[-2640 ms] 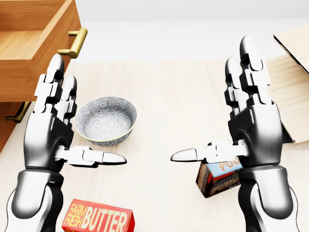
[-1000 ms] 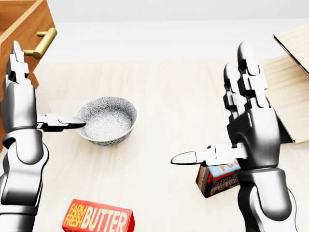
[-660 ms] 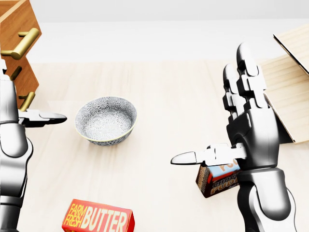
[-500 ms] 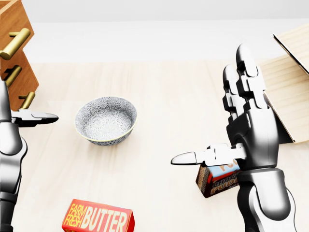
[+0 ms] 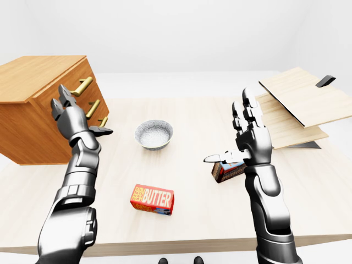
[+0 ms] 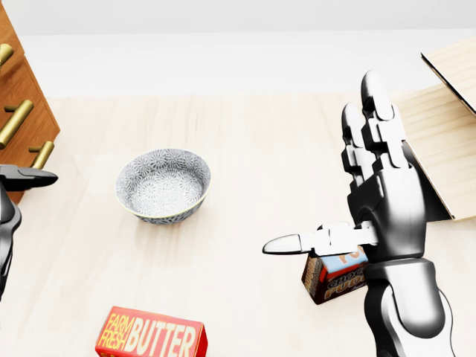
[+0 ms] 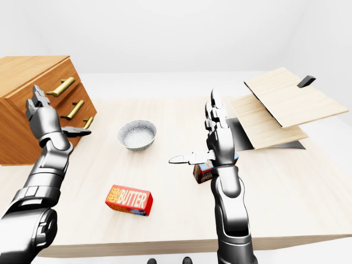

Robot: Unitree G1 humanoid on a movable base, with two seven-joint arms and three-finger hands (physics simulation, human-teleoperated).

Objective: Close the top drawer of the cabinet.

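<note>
We are holding our left hand point(image 5: 70, 115) up in front of the cabinet point(image 5: 38, 113), fingers spread wide and upright, thumb pointing toward the bowl point(image 5: 154, 134); it is gripping nothing. In the eye views the hand is overlapping the cabinet's face, but we cannot tell whether it is touching the wood. The top drawer point(image 7: 52, 87) is sitting flush with the two drawers below it, its brass handle point(image 7: 61, 86) angled just above our raised fingers. The cabinet is standing at the left end of the table point(image 5: 187, 209).

We are keeping our right hand point(image 6: 372, 201) raised well to the right of the cabinet, fingers wide and upright, thumb sticking out toward the bowl, holding nothing. A small box point(image 6: 335, 277) is standing on the table just behind that hand's wrist. The bowl is resting between the cabinet and our right hand, clear of both. A butter box point(image 5: 152, 199) is lying below the bowl in the left-eye view. Far to the right of the cabinet, tilted wooden boards point(image 5: 300, 102) are stacked on the table's edge.
</note>
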